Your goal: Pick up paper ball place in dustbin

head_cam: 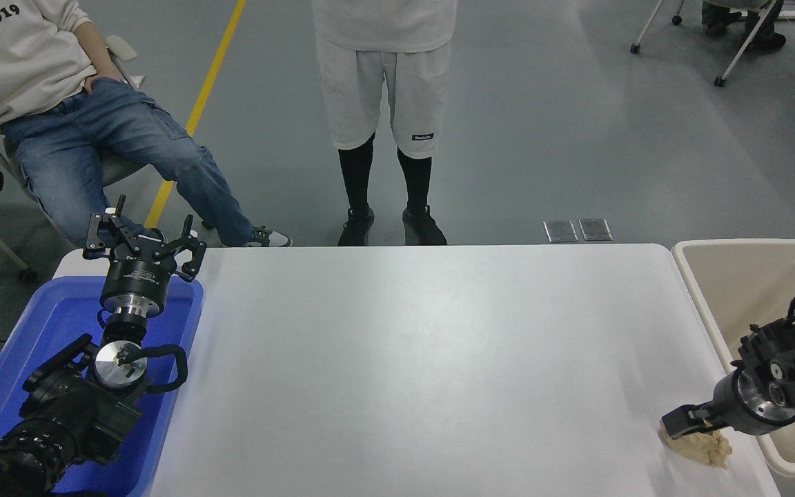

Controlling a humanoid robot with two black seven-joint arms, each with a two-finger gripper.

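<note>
The paper ball [705,447] is a tan lumpy wad lying on the white table [411,359] near its front right corner. My right gripper [689,422] comes in from the right edge and sits low on the ball's top left, covering part of it. Whether it grips the ball does not show. The dustbin [735,276] is a cream rectangular bin standing just right of the table, and my right arm reaches across its near part. My left gripper [142,241] is parked open at the left.
A bright blue tray [38,345] lies under my left arm at the table's left end. One person stands at the far edge [384,103] and another sits at the far left [59,117].
</note>
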